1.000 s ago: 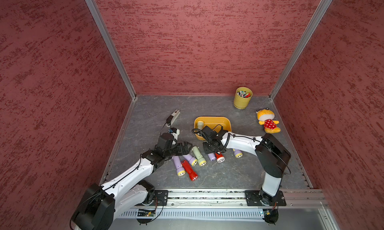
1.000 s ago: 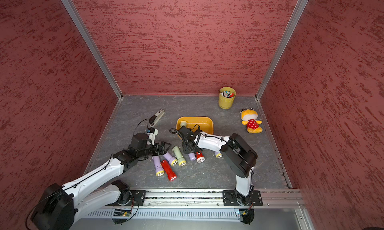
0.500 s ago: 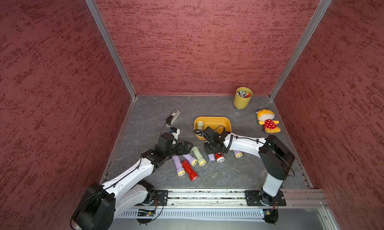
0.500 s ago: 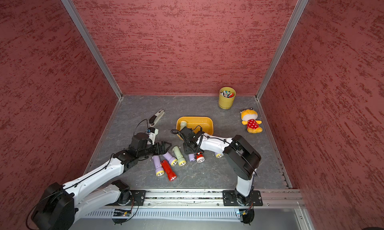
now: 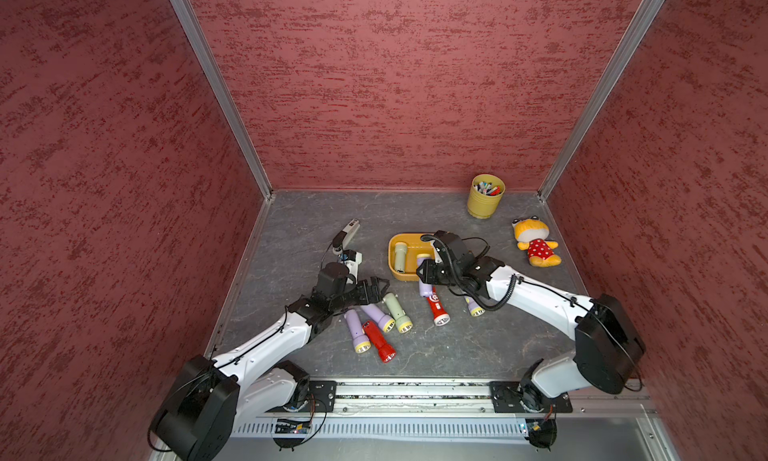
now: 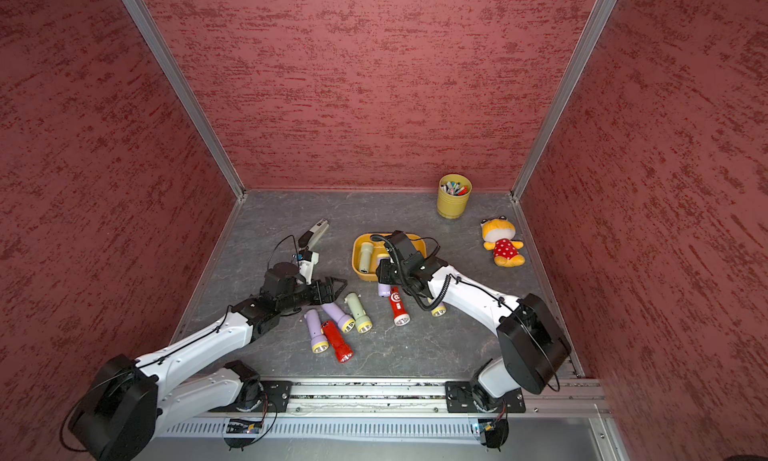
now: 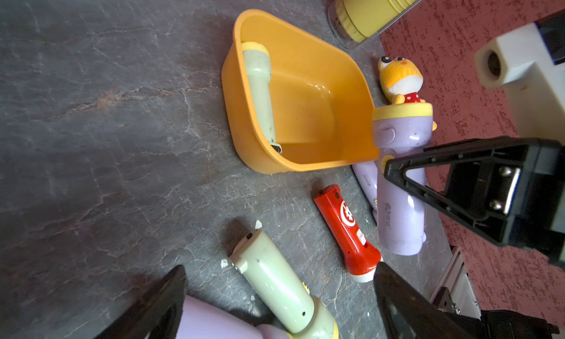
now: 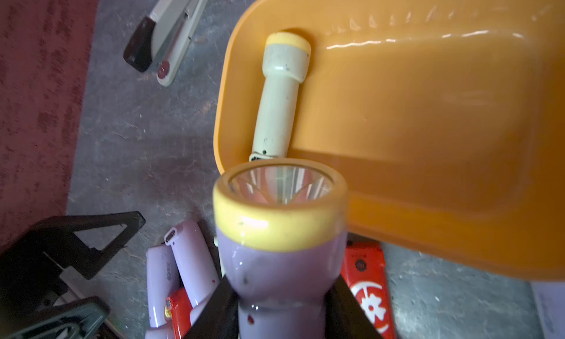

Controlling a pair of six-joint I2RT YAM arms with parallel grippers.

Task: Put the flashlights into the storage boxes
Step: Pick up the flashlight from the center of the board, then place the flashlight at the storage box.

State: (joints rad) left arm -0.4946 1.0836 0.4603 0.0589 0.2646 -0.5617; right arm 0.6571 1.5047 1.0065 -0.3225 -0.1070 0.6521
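Right tool [image 8: 279, 307] grips lilac flashlight [image 8: 279, 261], axis across tool, head toward tray [image 8: 428, 108].

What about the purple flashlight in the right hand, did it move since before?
Yes. The purple flashlight in the right hand moved toward the orange tray: it lay beside the red flashlight, and now its head is at the tray's near rim.

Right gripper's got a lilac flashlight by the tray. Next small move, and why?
Probably ease the right gripper forward over the near rim of the orange tray. Its jaws are shut on the lilac flashlight, whose head sits at that rim, and the floor beside the pale green flashlight inside is bare.
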